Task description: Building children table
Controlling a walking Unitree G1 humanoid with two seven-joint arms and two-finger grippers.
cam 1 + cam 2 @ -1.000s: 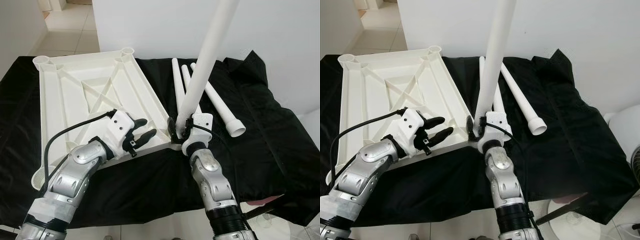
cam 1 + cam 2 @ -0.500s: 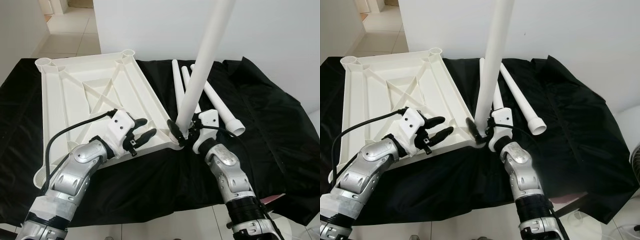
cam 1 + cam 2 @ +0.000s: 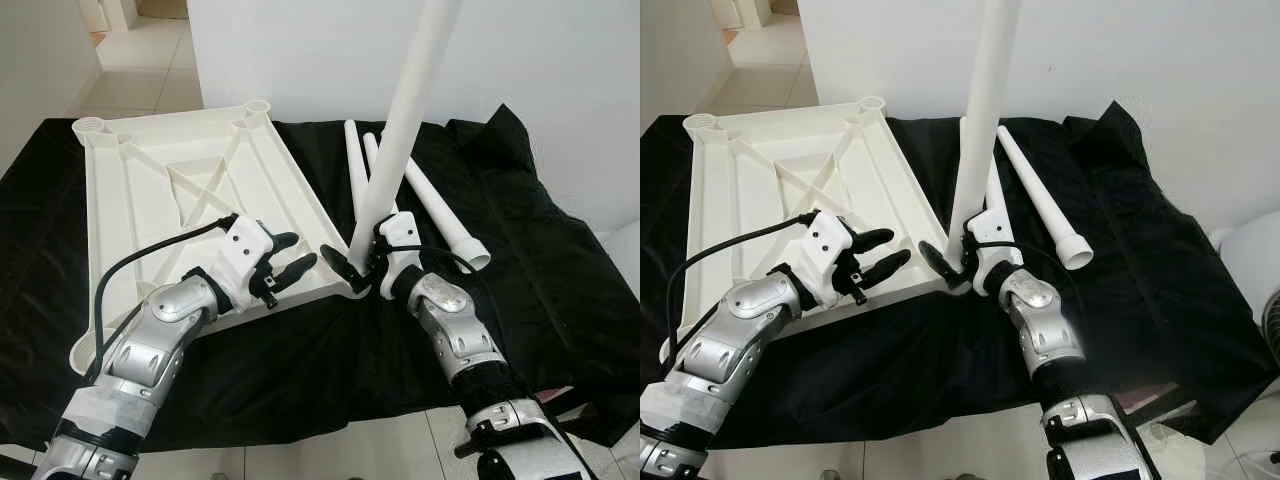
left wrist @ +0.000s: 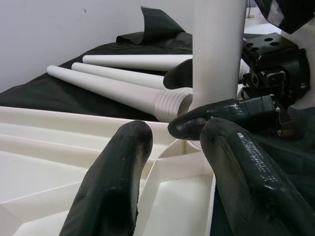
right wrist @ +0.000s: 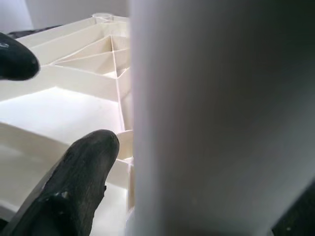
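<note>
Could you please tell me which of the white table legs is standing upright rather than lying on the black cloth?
The leg between the right gripper's open fingers at the tabletop's near corner; three others lie flat.

One white tabletop [image 3: 190,200], four white legs [image 3: 405,110], one black cloth [image 3: 540,260], two grippers [image 3: 290,262]

You see the white tabletop [image 3: 190,200] lying upside down, one white leg [image 3: 400,140] upright at its near right corner, three legs [image 3: 440,215] lying right.

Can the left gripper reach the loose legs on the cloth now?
Probably not directly: the upright leg and right gripper stand between the left gripper and the loose legs.
</note>
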